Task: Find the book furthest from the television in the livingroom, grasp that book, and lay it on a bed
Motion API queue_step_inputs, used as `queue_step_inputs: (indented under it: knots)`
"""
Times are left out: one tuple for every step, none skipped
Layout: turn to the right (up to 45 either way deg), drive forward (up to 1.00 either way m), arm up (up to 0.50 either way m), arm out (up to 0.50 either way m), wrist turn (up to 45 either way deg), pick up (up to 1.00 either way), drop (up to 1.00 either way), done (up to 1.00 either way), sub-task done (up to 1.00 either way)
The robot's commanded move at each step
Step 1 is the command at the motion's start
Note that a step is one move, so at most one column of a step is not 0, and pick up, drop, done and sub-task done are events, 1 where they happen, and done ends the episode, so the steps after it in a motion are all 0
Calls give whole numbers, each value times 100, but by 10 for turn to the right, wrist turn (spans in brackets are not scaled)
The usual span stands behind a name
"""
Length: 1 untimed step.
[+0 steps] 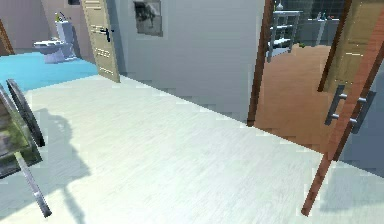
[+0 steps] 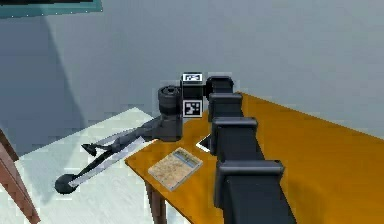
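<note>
1. The gripper [image 2: 77,167] hung over bare floor, holding nothing; whether its fingers were apart or together could not be told.
2. The book [image 2: 172,167] lay flat by the table [image 2: 330,160] edge, where a sideways nudge might knock it off.

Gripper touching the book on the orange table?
No. In the arm side view the gripper reaches close past the corner of the book at the orange table edge; a plain gap shows between them.
</note>
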Motion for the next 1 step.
queue_step_inputs:
  knots:
    - [0,0,0,0,450,0,0,0,0]
